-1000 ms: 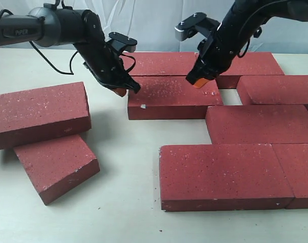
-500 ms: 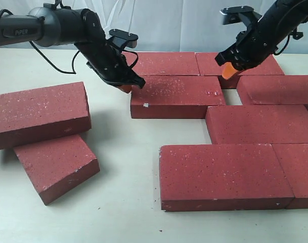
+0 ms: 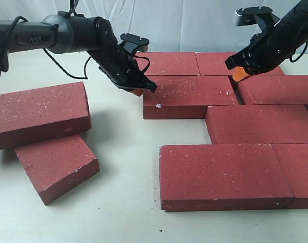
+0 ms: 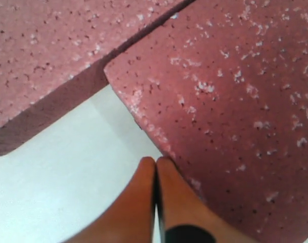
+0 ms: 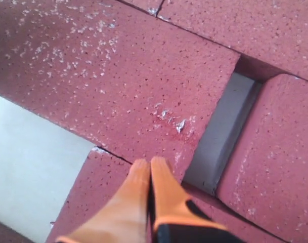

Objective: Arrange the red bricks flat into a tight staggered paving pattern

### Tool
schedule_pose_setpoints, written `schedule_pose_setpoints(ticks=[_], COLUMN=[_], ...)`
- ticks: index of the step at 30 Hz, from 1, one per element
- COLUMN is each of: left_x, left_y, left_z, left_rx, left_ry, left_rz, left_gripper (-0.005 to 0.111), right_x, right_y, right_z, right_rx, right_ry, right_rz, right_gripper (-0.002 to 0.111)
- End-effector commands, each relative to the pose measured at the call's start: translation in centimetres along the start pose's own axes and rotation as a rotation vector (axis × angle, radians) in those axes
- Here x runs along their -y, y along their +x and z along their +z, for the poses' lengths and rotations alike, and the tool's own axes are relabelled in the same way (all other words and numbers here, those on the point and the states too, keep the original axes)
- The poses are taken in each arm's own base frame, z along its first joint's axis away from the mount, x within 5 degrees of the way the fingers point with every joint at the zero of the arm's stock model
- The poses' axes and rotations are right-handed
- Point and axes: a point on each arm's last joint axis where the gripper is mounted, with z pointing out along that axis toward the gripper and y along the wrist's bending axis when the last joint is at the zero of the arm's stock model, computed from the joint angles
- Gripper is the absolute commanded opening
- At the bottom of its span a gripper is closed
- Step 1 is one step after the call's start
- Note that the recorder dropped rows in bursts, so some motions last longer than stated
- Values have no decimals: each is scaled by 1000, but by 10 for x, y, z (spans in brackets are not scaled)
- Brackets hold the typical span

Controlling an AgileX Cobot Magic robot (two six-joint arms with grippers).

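Resting, apparently, against the speckled brick (image 3: 186, 96), the left hand (image 3: 142, 90) is clenched; right hand (image 3: 238, 75) too.

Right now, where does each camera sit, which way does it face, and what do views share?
Exterior: off the arms, facing the table and red bricks; shows both arms, left gripper at the speckled middle brick's end, right gripper over its other end.
Left wrist: on the left arm, looking down past shut fingertips at that brick's corner.
Right wrist: on the right arm, looking down past shut fingertips at that brick's other end and a gap.
Shared: all three show the middle brick.
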Motion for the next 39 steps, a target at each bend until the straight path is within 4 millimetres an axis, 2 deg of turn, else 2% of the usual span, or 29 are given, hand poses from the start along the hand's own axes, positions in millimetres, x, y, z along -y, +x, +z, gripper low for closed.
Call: schedule_pose_setpoints(ticks=[1, 9, 13, 17, 20, 23, 25, 27, 32, 35, 39], left_x=[4, 15, 33, 42, 40, 20, 10, 6, -4, -16, -32], left_y=[-4, -3, -8, -11, -9, -6, -4, -9, -24, -23, -8], left_z=[3, 16, 18, 19, 19, 15, 8, -5, -58, -98, -151], left_rx=[44, 50, 71, 104, 86, 48, 19, 33, 93, 61, 93], left_ry=[21, 28, 36, 38, 25, -44, -83, -107, -168, -223, -247], left_rz=[-38, -22, 14, 21, 31, -26, -5, 12, 43, 46, -35], left_gripper=[0, 0, 0, 0, 0, 0, 0, 0, 0, 0, 0], right_x=[-2, -8, -9, -11, -11, -11, -11, -11, -15, -31, -74], right_y=[7, 21, 24, 23, 23, 23, 23, 23, 21, 19, 14], right_z=[-14, -25, -28, -27, -27, -27, -27, -27, -27, -24, -16], right_rx=[54, 94, 108, 114, 114, 114, 115, 119, 131, 124, 108], right_ry=[36, 81, 92, 85, 85, 84, 83, 81, 37, -37, -154], right_rz=[9, 6, 7, 12, 12, 13, 15, 19, 64, 30, -94], right_gripper=[-1, -1, -1, -1, -1, -1, -1, -1, -1, -1, -1])
